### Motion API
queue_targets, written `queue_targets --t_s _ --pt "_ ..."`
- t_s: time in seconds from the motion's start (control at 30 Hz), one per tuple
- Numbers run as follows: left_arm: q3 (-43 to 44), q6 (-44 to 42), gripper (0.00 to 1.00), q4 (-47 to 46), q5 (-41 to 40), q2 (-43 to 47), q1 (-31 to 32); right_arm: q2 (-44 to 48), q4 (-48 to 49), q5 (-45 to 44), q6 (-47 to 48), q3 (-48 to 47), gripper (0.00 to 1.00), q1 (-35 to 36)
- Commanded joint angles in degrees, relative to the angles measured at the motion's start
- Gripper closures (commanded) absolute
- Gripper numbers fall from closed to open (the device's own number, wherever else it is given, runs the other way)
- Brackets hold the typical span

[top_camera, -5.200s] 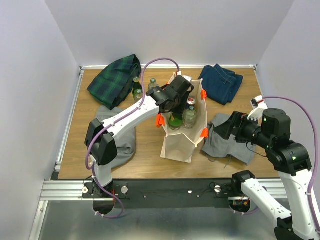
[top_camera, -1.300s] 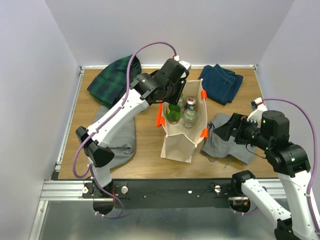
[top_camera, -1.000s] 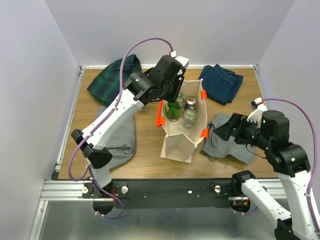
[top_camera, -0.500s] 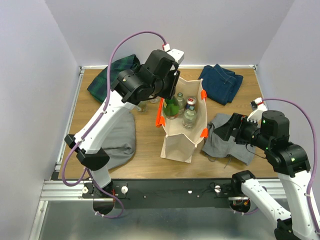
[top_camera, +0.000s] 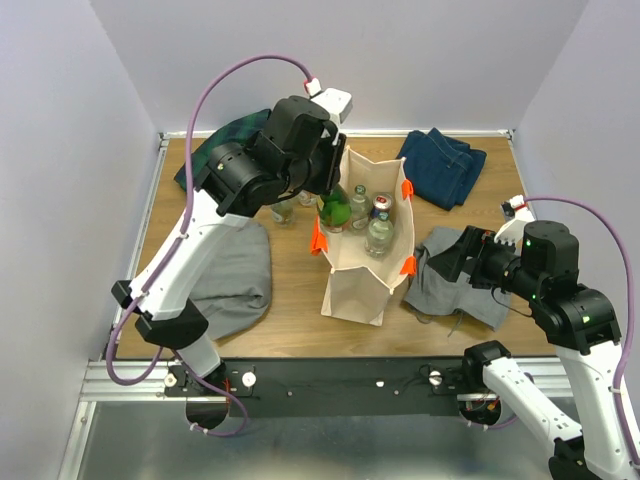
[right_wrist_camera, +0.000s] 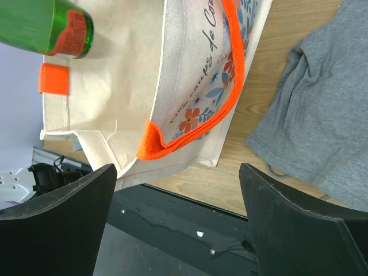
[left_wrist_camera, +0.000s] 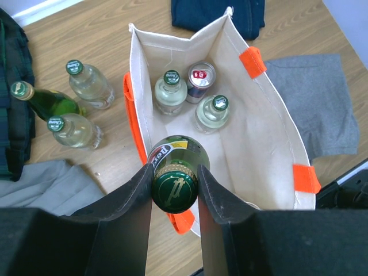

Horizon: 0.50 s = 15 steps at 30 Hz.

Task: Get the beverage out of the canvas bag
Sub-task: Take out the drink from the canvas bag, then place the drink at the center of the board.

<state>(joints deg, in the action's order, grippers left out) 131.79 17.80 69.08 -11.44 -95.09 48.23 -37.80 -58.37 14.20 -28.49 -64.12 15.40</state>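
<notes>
The beige canvas bag (top_camera: 365, 275) with orange handles stands upright mid-table. My left gripper (left_wrist_camera: 174, 172) is shut on the neck of a green glass bottle (left_wrist_camera: 174, 187), the beverage, which hangs high over the bag's left rim (left_wrist_camera: 133, 86). From above, the same bottle (top_camera: 335, 212) shows under my left wrist. Two clear bottles (left_wrist_camera: 171, 92) (left_wrist_camera: 211, 114) and a can (left_wrist_camera: 200, 75) stand inside the bag. My right gripper (right_wrist_camera: 177, 169) is open and holds nothing, to the right of the bag (right_wrist_camera: 126, 75). The green bottle (right_wrist_camera: 40, 23) shows at the top left of the right wrist view.
Three bottles (left_wrist_camera: 89, 83) (left_wrist_camera: 49, 102) (left_wrist_camera: 72, 129) stand on the wood left of the bag. A plaid cloth (top_camera: 215, 160) lies back left, folded jeans (top_camera: 440, 165) back right. Grey cloths lie front left (top_camera: 235, 275) and under my right gripper (top_camera: 460, 285).
My left arm has risen and drawn back to the left, lifting the green bottle up from inside the bag. The right arm has not moved.
</notes>
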Motion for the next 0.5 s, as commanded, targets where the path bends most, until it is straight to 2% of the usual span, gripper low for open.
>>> queue_targets --t_s 0.0,0.47 --pt "2.07 -0.58 1.00 -8.69 -3.76 5.70 0.11 0.54 0.80 -0.40 -0.16 0.05 0.04 0.25" --pt "2.08 -1.80 1.00 -10.10 -8.86 9.74 0.11 0.54 0.89 -0.22 -0.34 0.22 0.04 0.25"
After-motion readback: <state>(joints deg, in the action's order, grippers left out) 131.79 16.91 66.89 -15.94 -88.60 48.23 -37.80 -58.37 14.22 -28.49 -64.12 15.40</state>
